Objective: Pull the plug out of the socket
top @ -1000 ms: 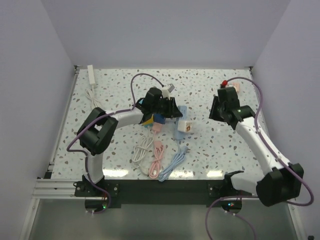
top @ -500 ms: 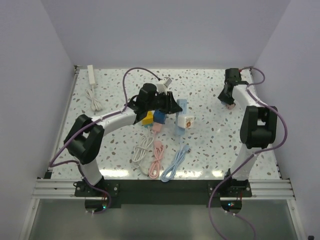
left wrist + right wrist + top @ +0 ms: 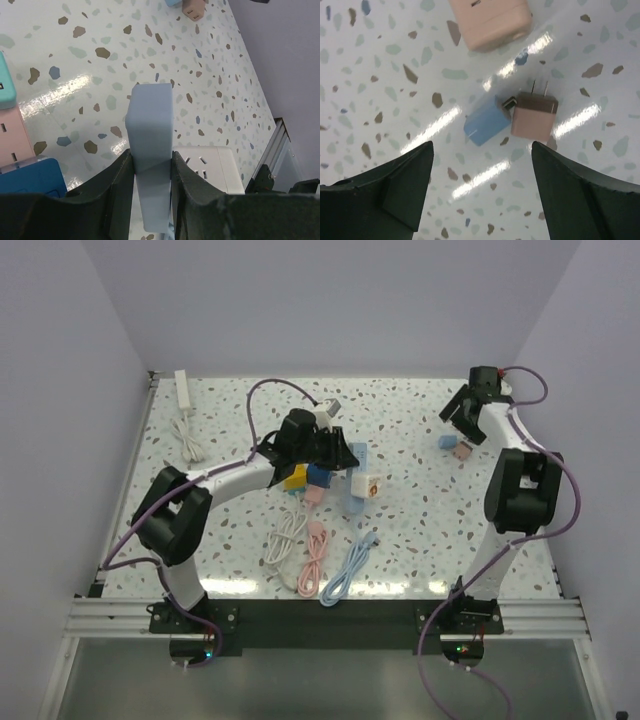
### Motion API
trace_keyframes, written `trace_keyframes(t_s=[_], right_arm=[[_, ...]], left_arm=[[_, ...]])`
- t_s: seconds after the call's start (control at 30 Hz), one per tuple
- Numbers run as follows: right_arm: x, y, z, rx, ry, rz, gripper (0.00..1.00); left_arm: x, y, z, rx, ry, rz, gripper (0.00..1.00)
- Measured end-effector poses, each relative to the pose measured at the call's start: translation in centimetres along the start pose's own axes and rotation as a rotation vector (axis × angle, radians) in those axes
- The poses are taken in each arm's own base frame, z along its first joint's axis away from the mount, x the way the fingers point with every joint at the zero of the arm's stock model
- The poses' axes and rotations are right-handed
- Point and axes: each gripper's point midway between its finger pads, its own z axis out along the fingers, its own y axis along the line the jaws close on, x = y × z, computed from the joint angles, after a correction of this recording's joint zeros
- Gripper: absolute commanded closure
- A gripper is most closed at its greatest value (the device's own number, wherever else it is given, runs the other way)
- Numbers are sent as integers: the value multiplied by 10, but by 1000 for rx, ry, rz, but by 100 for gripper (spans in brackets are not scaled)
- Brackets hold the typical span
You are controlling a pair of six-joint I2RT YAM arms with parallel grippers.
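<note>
Far left, at the back edge, a white power strip (image 3: 182,388) lies with its cord curled beside it. At the front of the table (image 3: 420,530) I see three coiled cables: white (image 3: 288,537), pink (image 3: 315,555), blue (image 3: 350,565). Mid-table, my left gripper (image 3: 345,458) is clamped on the light blue socket block (image 3: 150,125), fingers (image 3: 117,185) tight on both sides, with a white cube socket (image 3: 210,167) just beside it. Far right, my right gripper (image 3: 462,420) hangs with its jaws spread wide and nothing between them. Below it, the pink plug (image 3: 535,116) lies loose on the table, prongs bare, touching a small blue adapter (image 3: 487,121). Another pink block (image 3: 490,20) is near.
</note>
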Motion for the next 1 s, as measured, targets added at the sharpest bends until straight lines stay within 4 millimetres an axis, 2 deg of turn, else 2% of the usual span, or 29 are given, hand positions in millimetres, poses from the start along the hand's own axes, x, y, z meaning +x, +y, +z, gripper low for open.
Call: trace_keyframes(t_s=[0.07,0.17,0.27,0.33,0.43,0.5,0.67,0.77,0.9,1.0], right_arm=[[4,5,-25,-73,5,-2,18],[7,18,-76,-214,-8,-18,18],[25,39,-130,-381,-19,-88,18],[55,56,-164,-508,12,-165,17],[110,73,-198,-678,106,-285,12],[143,70,-208,-734,175,-362,10],[196,63,-215,-790,280,-515,6],[212,58,-214,-793,306,-572,6],[223,60,-213,-795,313,-625,7],[239,63,-207,-779,341,-671,14]], left_arm=[[1,5,4,-22,6,-7,100],[4,12,11,-39,19,-16,100],[8,18,19,-45,35,-32,100],[11,21,27,-44,49,-45,100],[15,24,33,-41,65,-59,100],[15,23,35,-34,70,-63,100],[14,17,34,-4,73,-71,100],[13,13,34,16,72,-76,100],[9,5,34,55,65,-88,100],[7,-2,34,86,61,-97,100]])
